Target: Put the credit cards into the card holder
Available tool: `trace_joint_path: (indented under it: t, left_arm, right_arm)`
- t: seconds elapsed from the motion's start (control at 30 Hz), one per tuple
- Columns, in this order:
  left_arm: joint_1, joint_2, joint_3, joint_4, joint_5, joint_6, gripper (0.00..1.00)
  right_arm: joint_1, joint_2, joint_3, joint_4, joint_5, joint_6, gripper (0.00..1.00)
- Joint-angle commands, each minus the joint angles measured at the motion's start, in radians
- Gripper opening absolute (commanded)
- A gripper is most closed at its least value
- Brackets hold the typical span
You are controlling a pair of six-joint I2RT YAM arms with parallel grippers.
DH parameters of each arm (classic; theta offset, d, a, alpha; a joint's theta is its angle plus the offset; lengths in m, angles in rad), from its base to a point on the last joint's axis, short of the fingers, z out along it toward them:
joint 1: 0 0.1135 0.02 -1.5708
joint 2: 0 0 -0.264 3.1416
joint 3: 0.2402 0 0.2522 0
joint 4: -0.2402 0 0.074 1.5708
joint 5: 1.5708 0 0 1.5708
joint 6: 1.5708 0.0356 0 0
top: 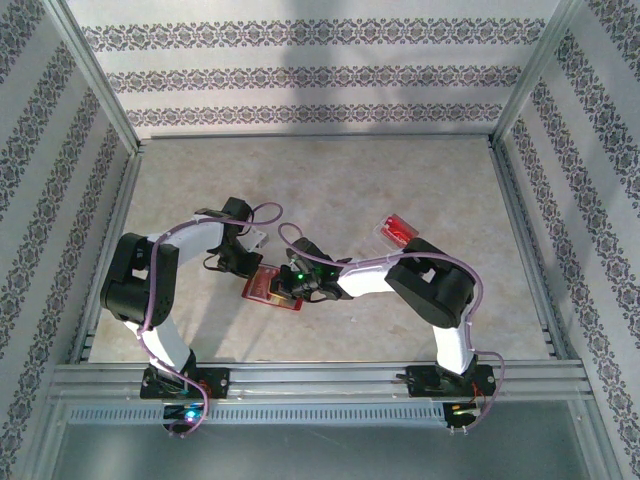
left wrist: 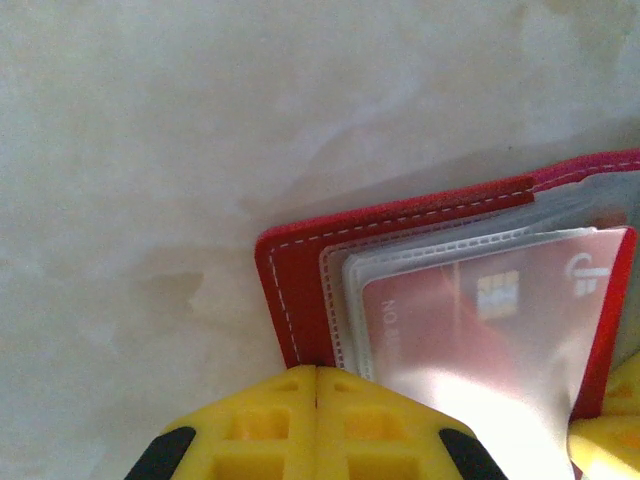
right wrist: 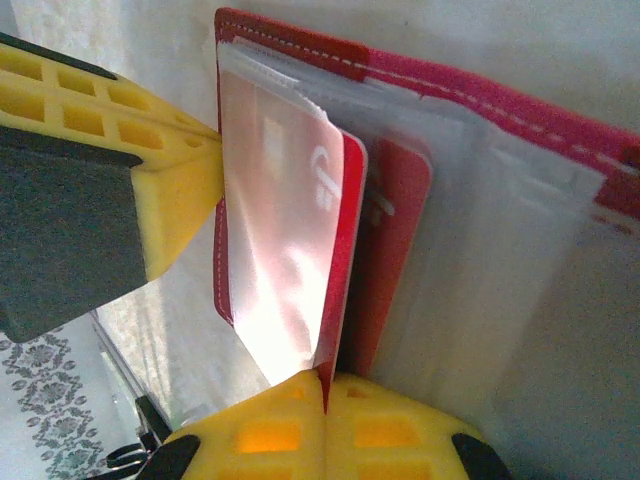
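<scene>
The card holder (top: 262,289) lies open on the table between the arms, red with greyish clear sleeves (right wrist: 500,230). My left gripper (left wrist: 317,375) is shut on the edge of the card holder (left wrist: 295,290). My right gripper (right wrist: 325,385) is shut on the near edge of a glossy red credit card (right wrist: 342,250) that stands partly inside a sleeve. In the left wrist view, this credit card (left wrist: 470,320) shows its chip through the sleeve. A second red card (right wrist: 402,215) sits in the sleeve behind it. From above, the left gripper (top: 253,263) and right gripper (top: 296,287) meet at the card holder.
A clear plastic tray (top: 397,230) holding something red sits on the table at the right, beside the right arm's elbow. Metal frame rails (top: 300,378) border the table's edges, with patterned walls behind. Bare table lies at the back.
</scene>
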Motion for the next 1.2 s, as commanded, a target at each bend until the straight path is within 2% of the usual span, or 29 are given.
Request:
trace_joint_path:
  t: [0.0, 0.2, 0.4, 0.83, 1.17]
  left_arm:
    - [0.003, 0.002, -0.023, -0.006, 0.012, 0.006, 0.0]
    - [0.003, 0.007, -0.022, -0.005, 0.017, 0.002, 0.0]
    - [0.003, -0.002, -0.025, -0.004, 0.011, 0.001, 0.0]
    - [0.003, -0.01, -0.015, -0.011, 0.0, -0.001, 0.0]
    - [0.003, -0.013, -0.015, -0.004, 0.013, 0.0, 0.0]
  right_arm:
    - [0.008, 0.024, 0.024, 0.007, -0.002, 0.003, 0.06]
    - [0.016, 0.032, 0.05, -0.032, -0.017, -0.017, 0.08]
    - [0.014, -0.023, 0.03, -0.069, 0.017, -0.047, 0.17]
    - [0.001, -0.114, -0.035, -0.078, 0.057, -0.063, 0.25]
    - [0.001, -0.087, -0.002, -0.103, 0.037, -0.072, 0.23]
